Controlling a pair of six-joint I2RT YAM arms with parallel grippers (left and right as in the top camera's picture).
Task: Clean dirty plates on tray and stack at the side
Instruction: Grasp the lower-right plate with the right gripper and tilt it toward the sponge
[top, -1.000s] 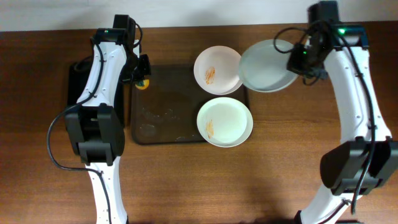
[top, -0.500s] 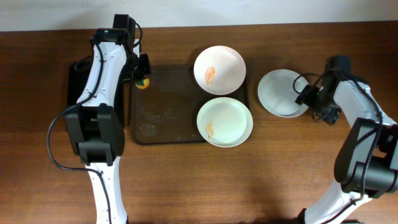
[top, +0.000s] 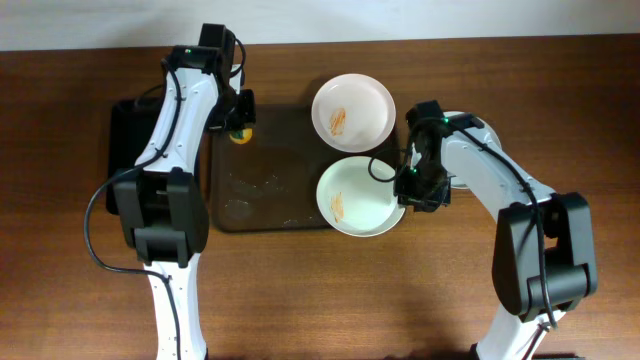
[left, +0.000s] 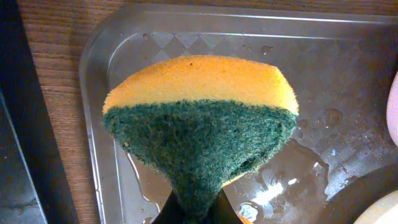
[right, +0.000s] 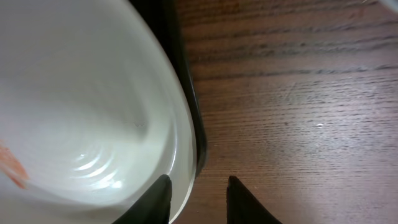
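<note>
Two plates lie on the right part of the dark brown tray (top: 270, 170): the far plate (top: 352, 112) and the near plate (top: 360, 195), each with an orange smear. A third plate (top: 472, 122) lies on the table right of the tray, mostly hidden by my right arm. My right gripper (top: 410, 190) is open at the near plate's right rim. In the right wrist view, the gripper (right: 199, 186) straddles that plate's (right: 81, 93) rim, one finger over the plate and one over the table. My left gripper (top: 238, 128) is shut on a yellow-green sponge (left: 199, 124) above the wet tray's (left: 348, 74) far left corner.
A smaller black tray (top: 125, 140) sits left of the brown tray, under my left arm. The brown tray's left half is wet with droplets. The table's back edge is close behind the far plate.
My right gripper carried a clean plate down to the table right of the tray, let it go, then moved left to the near plate's rim. My left gripper shifted slightly right with the sponge.
</note>
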